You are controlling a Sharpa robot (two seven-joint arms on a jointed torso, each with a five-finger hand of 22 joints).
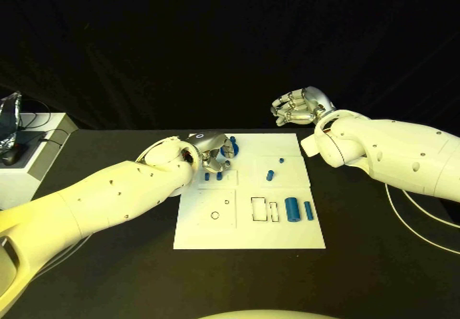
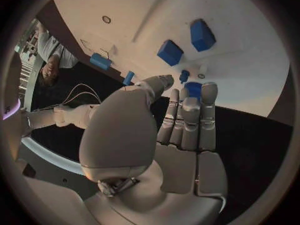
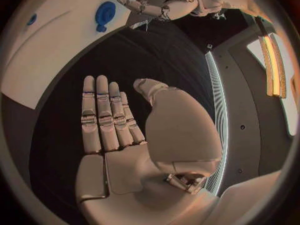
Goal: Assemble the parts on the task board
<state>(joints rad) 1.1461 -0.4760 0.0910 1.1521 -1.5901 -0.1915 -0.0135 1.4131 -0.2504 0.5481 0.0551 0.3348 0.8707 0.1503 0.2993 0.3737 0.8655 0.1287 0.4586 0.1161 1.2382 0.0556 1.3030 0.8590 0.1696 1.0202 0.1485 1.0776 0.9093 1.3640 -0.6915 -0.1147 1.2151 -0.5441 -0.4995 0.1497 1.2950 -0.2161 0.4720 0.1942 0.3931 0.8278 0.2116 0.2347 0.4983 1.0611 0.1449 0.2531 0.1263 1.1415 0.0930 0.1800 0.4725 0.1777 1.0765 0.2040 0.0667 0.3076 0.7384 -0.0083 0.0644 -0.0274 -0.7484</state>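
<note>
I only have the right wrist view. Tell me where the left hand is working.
Observer: In the head view, the left hand is over the far left part of the task board.
Operator: Report its fingers.
Observer: In the left wrist view the fingers are partly bent, tips beside a blue part; contact is unclear.
Operator: List what's on the board's right side.
Observer: A thick blue cylinder lies beside a thinner one, near right.
</note>
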